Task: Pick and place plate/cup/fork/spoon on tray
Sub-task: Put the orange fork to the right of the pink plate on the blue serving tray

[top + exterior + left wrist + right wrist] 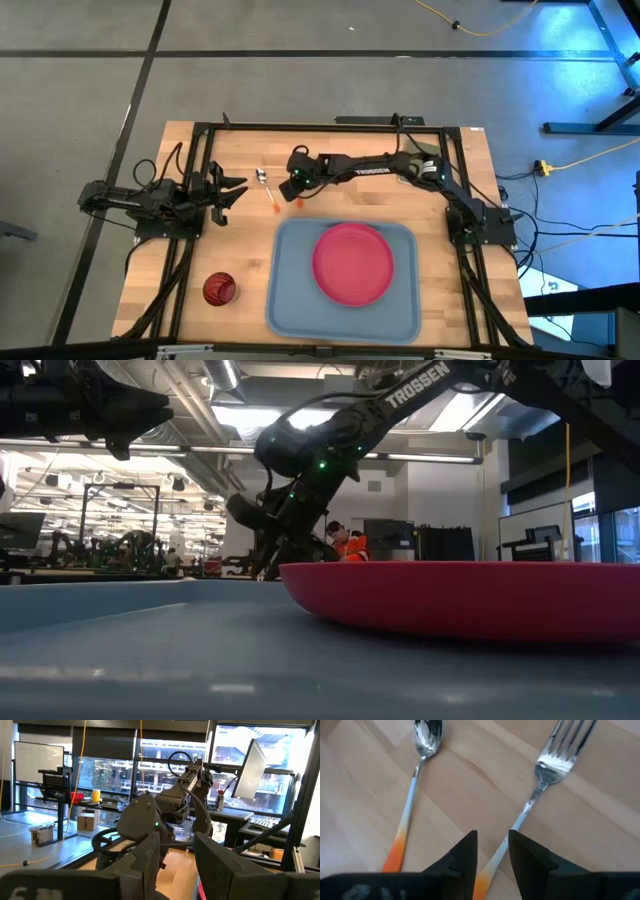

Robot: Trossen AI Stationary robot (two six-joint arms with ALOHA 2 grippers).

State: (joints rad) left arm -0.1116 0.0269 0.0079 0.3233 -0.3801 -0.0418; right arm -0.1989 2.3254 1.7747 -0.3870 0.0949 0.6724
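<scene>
tray (290, 300) sits on the table's (470, 170) near half, close to the near edge, and it is your one loaded container: the pink-red plate (353, 263) lies flat inside it, toward the tray's right and far side, with bare blue floor along the left and near rims. in the low view you see that plate's rim (470, 600) resting on the tray floor (150, 650).

nothing else is in the tray. the cup (219, 288) stands on the wood just outside the tray's left rim, near the table's near-left corner. the spoon (266, 188) lies on the wood beyond the tray's far-left corner, bowl pointing to the far edge; in your right wrist view the spoon (415, 780) and the fork (550, 775) lie side by side, apart, tines and bowl away from the camera.

your right gripper (492, 855) is down over the fork's handle, its fingers (465, 855) parted narrowly with the orange-tipped handle between them; whether they press it cannot be told. your left gripper (232, 192) waits near the table's left edge, fingers (145, 857) spread with nothing between them.
</scene>
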